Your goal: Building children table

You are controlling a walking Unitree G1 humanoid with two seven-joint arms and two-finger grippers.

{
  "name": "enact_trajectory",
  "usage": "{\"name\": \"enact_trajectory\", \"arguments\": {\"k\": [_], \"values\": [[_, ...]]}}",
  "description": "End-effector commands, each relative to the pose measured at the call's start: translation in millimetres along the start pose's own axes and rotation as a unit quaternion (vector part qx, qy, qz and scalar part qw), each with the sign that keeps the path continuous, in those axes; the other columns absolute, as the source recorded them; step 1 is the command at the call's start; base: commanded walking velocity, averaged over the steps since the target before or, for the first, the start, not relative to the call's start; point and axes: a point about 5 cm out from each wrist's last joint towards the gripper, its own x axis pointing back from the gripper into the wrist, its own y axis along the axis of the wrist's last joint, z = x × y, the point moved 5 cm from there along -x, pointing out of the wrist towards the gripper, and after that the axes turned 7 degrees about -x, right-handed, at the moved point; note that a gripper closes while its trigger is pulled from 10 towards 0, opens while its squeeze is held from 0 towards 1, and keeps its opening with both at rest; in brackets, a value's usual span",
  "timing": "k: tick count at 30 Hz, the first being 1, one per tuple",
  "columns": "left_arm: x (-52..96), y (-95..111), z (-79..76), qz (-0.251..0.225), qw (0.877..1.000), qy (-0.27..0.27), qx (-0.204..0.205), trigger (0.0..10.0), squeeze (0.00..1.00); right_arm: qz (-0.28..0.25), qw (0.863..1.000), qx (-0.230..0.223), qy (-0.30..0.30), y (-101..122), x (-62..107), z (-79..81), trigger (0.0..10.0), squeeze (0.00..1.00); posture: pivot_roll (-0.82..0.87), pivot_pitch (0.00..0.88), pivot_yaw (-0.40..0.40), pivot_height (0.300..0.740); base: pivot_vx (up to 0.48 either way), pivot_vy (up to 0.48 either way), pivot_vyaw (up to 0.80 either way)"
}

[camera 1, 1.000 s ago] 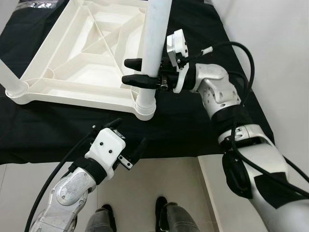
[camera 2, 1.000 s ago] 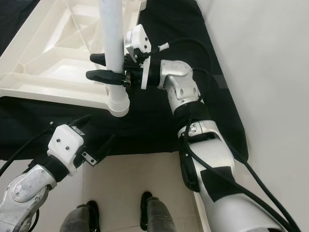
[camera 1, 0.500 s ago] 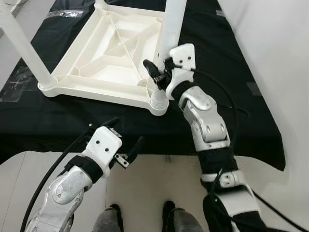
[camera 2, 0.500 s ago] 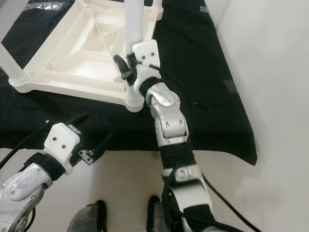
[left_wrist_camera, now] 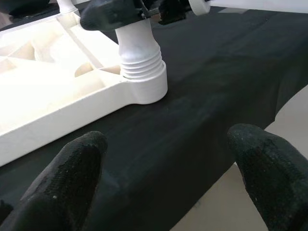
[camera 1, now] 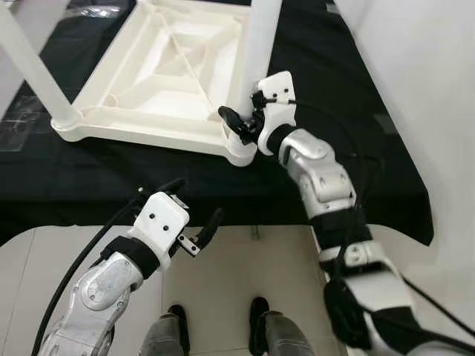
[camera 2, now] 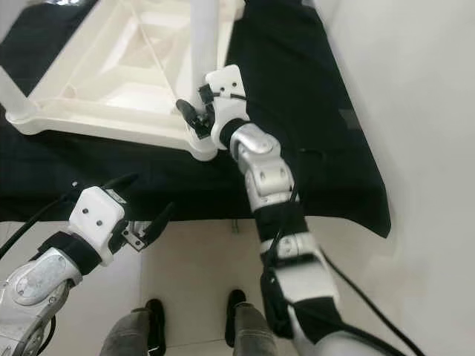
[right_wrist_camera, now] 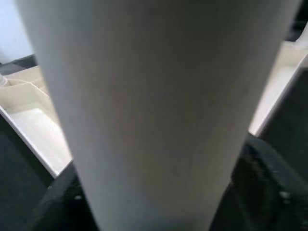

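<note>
A white plastic children's table lies upside down on a black cloth. A thick white leg stands in the ribbed corner socket nearest me. My right gripper is shut on that leg just above the socket, and the leg is pressed close between its fingers in the right wrist view. Another leg stands at the left corner. My left gripper hangs open and holds nothing, over the cloth's front edge and apart from the table.
The black cloth ends in a front edge just before my left gripper, with pale floor and my feet below it. A white wall runs along the right side.
The camera has shifted. My right gripper has slid down the leg from a higher hold to just above the socket. The left gripper has barely moved.
</note>
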Motion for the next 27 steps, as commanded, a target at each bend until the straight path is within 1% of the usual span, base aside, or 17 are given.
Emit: {"name": "enact_trajectory", "arguments": {"k": [1,2,3,5,8,9,10,11,15,18,19,20,22,23,24,25,27], "values": [[2.3,-4,-3.4,0.01,1.0,-0.004,0.001,10.0,0.0,-0.005,0.995,0.021,0.093,1,-1.3,15.3,10.0,0.77,0.11,0.341,-0.093,0.74,0.0,0.0,0.0],[2.3,-4,-3.4,0.01,1.0,-0.004,0.001,10.0,0.0,-0.005,0.995,0.021,0.093,1,-1.3,15.3,10.0,0.77,0.11,0.341,-0.093,0.74,0.0,0.0,0.0],[3.5,-5,-2.5,0.011,1.0,-0.002,0.001,10.0,0.0,0.002,0.99,0.02,0.143,2,0.1,19.0,10.0,0.0,0.11,0.342,-0.094,0.74,0.0,0.0,0.0],[5.1,-5,-2.5,0.014,1.0,-0.001,0.0,10.0,0.0,0.019,0.98,0.029,0.194,0,3.5,23.9,10.0,0.0,0.12,0.347,-0.098,0.74,0.0,0.0,0.0],[5.7,-5,-3.0,0.015,1.0,0.0,0.0,10.0,0.0,0.027,0.975,0.05,0.217,-3,5.4,26.0,10.0,0.0,0.13,0.351,-0.102,0.74,0.0,0.0,0.0],[6.3,-4,-3.5,0.015,1.0,0.0,0.0,10.0,0.0,0.029,0.97,0.05,0.237,-1,6.1,28.7,10.0,0.0,0.14,0.355,-0.106,0.74,0.0,0.0,0.0],[6.3,-4,-3.5,0.015,1.0,0.0,0.0,10.0,0.0,0.029,0.97,0.05,0.237,-1,6.1,28.7,10.0,0.0,0.14,0.355,-0.106,0.74,0.0,0.0,0.0],[7.3,-4,-3.7,0.016,1.0,0.001,0.001,10.0,0.0,0.027,0.962,0.044,0.268,3,6.1,32.9,10.0,0.0,0.14,0.36,-0.107,0.74,0.0,0.0,0.0],[8.6,-4,-4.0,0.018,1.0,0.002,0.0,10.0,0.0,0.022,0.957,0.039,0.287,8,5.3,34.4,10.0,0.0,0.15,0.365,-0.111,0.74,0.0,0.0,0.0],[9.4,-4,-3.5,0.019,1.0,0.003,0.0,10.0,0.0,0.019,0.957,0.037,0.287,11,3.5,33.5,10.0,0.0,0.15,0.367,-0.114,0.74,0.0,0.0,0.0],[10.0,-3,-2.8,0.019,1.0,0.005,-0.001,10.0,0.0,0.016,0.957,0.035,0.289,14,2.4,32.5,9.8,0.0,0.15,0.367,-0.116,0.74,0.0,0.0,0.0],[10.5,-2,-0.7,0.019,1.0,0.01,-0.006,10.0,0.0,0.014,0.957,0.034,0.287,15,1.7,30.6,4.9,0.0,0.16,0.367,-0.12,0.74,0.0,0.0,0.0],[11.1,1,6.8,0.013,0.999,0.027,-0.013,10.0,0.0,0.017,0.959,0.036,0.279,14,1.7,26.4,5.0,0.0,0.16,0.366,-0.122,0.74,0.0,0.0,0.0],[11.6,4,10.6,0.01,0.999,0.035,-0.016,10.0,0.0,0.02,0.961,0.039,0.272,13,1.7,23.5,2.3,0.0,0.16,0.366,-0.122,0.74,0.0,0.0,0.0],[12.7,7,15.4,0.006,0.999,0.047,-0.019,10.0,0.0,0.021,0.963,0.041,0.264,13,1.9,20.1,0.0,0.0,0.16,0.365,-0.121,0.74,0.0,0.0,0.0],[12.7,7,15.4,0.006,0.999,0.047,-0.019,10.0,0.0,0.021,0.963,0.041,0.264,13,1.9,20.1,0.0,0.0,0.16,0.365,-0.121,0.74,0.0,0.0,0.0],[15.6,13,21.7,-0.002,0.998,0.065,-0.017,10.0,0.0,0.024,0.967,0.046,0.248,12,2.5,13.7,0.0,0.0,0.16,0.361,-0.118,0.74,0.0,0.0,0.0]]}}
